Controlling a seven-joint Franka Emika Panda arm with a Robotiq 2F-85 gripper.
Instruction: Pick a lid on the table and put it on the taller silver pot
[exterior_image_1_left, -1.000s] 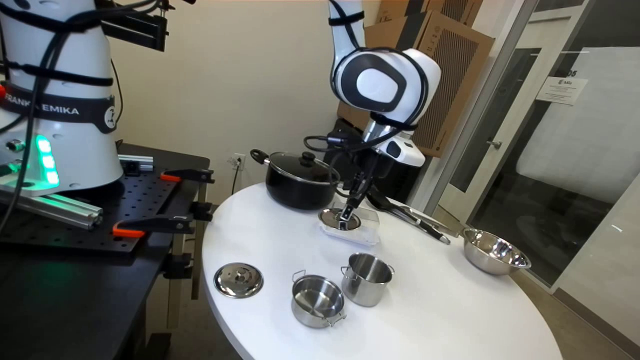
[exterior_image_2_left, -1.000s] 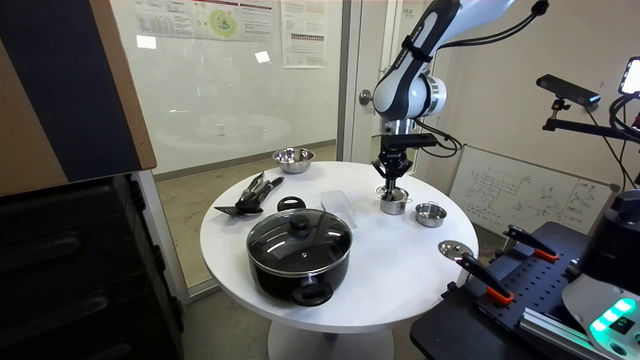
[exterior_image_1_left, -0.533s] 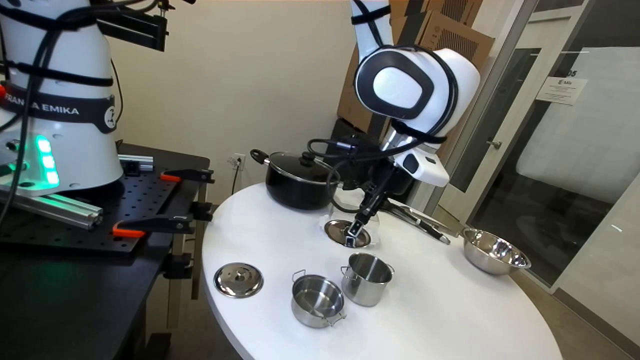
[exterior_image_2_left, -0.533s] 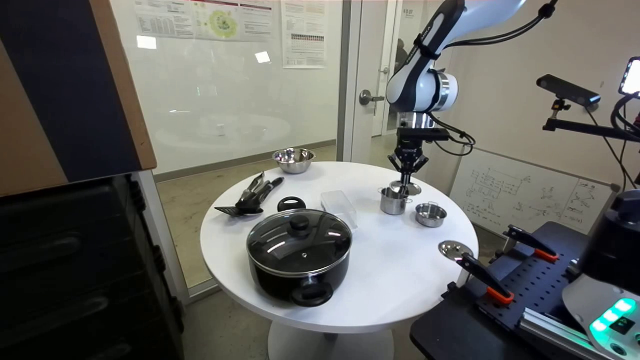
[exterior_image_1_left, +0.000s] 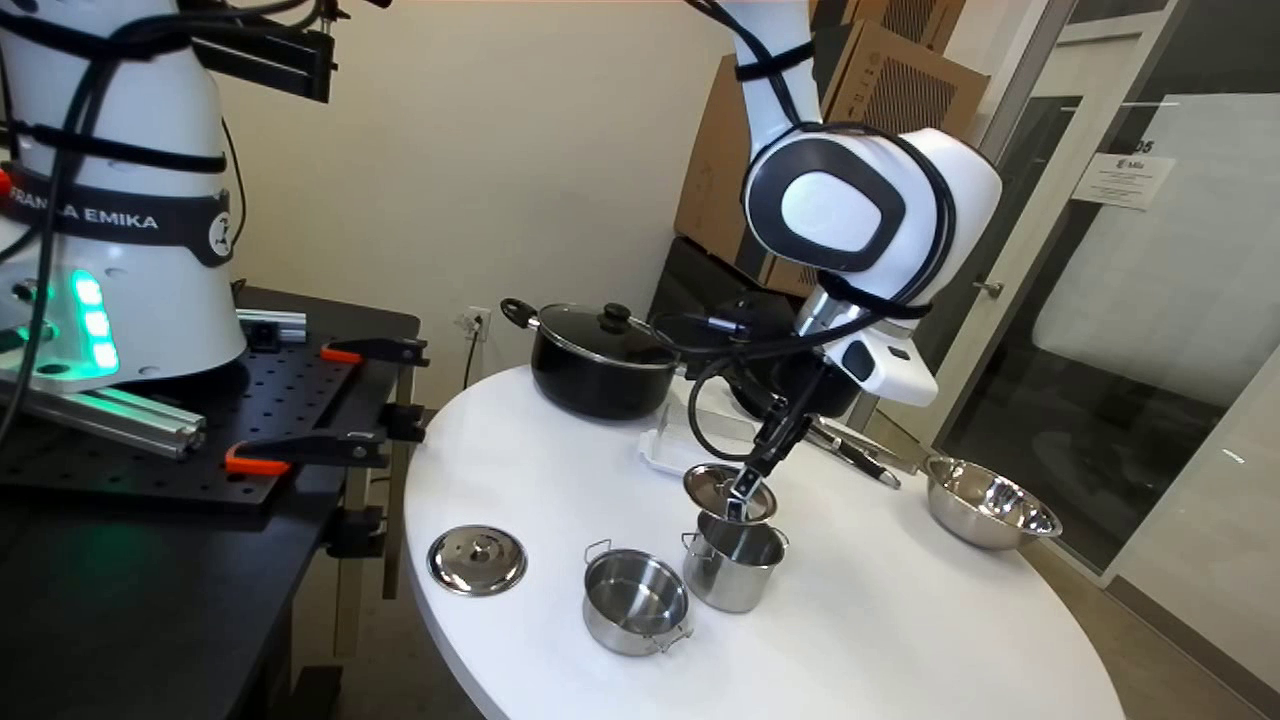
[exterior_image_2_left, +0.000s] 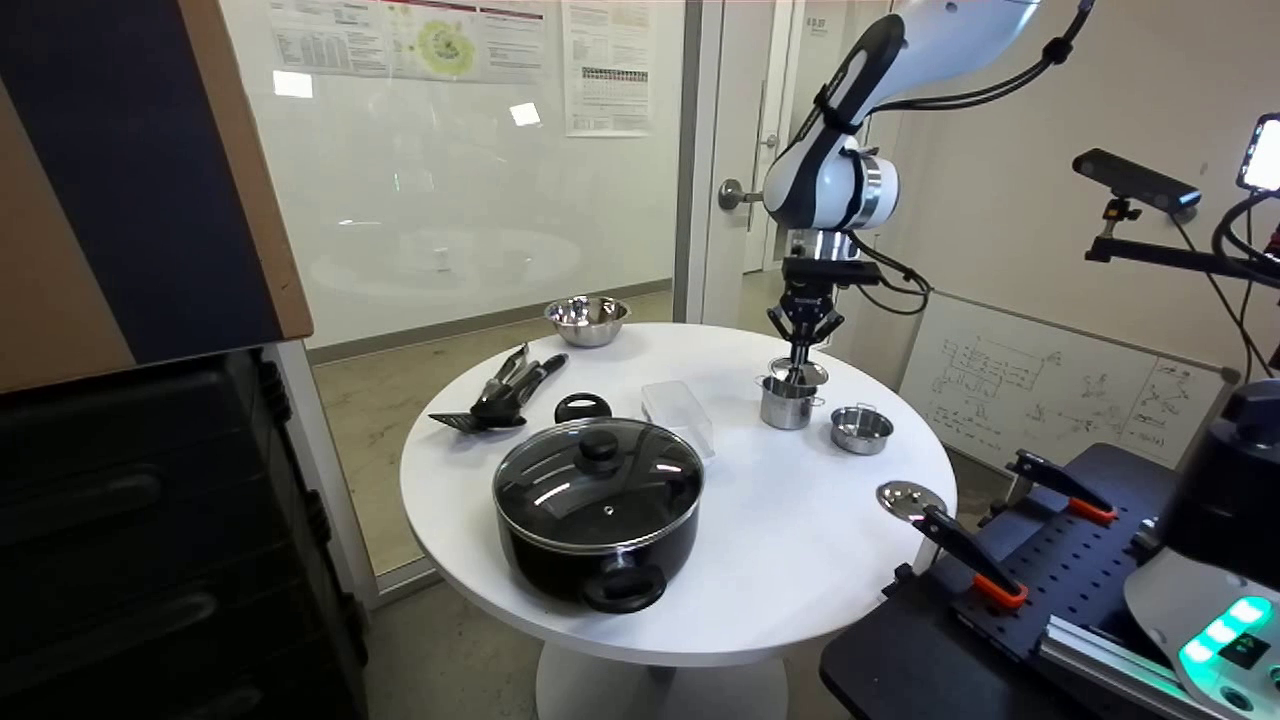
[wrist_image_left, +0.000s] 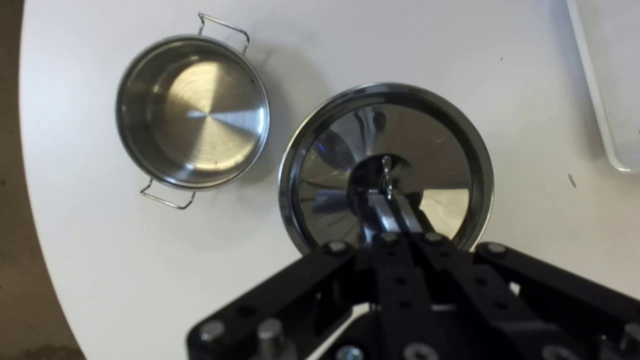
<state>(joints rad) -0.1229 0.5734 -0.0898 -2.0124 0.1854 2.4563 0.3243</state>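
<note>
My gripper is shut on the knob of the small round silver lid. The closed fingers and the lid also show in the other views, the lid in the wrist view and in an exterior view. The lid is held roughly level, just above the taller silver pot, and partly overlaps its rim in both exterior views. The taller pot stands upright and open on the table. In the wrist view the lid hides it. Whether the lid touches the rim cannot be told.
The wider, shorter pot stands open close beside the taller pot. A larger silver lid lies near the table edge. A clear plastic box, a big black pot, utensils and a steel bowl stand farther off.
My gripper has carried the lid across to the taller pot. In an exterior view the lid moved from in front of the plastic box right and down to the pot's rim.
</note>
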